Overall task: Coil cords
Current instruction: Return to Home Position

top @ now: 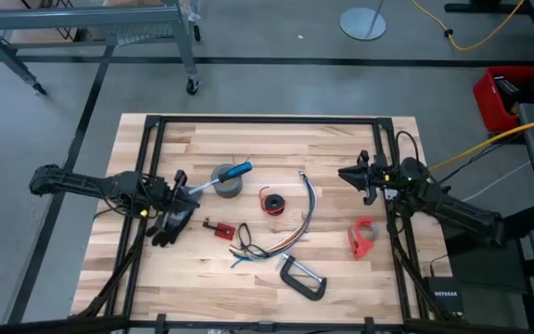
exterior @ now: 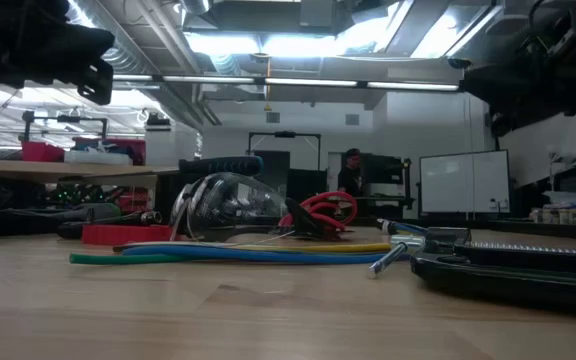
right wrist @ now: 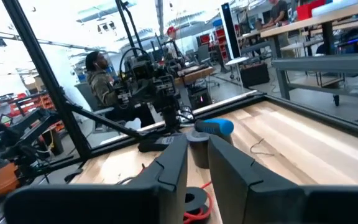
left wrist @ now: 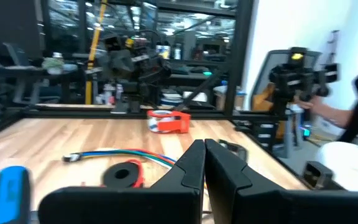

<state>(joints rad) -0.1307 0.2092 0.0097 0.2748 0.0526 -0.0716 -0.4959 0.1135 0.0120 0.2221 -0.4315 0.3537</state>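
Note:
A long bundle of yellow, blue, green and purple strands (top: 301,218) lies in a curve on the table's middle; it also shows in the low view (exterior: 248,252) and the left wrist view (left wrist: 135,154). A thin black wire (top: 248,243) lies looped at the bundle's near end. A small red cord ring with a black centre (top: 272,201) lies flat beside the bundle. My left gripper (top: 185,183) hovers shut at the table's left, by the tape roll. My right gripper (top: 344,173) hovers at the right, above the table, with a narrow gap between its fingers (right wrist: 197,142).
A grey tape roll (top: 225,185) with a blue-handled tool (top: 236,171) on it lies near my left gripper. A black glove (top: 172,221), a small red part (top: 218,228), a black C-clamp (top: 302,276) and a red tape dispenser (top: 363,237) lie around the cords.

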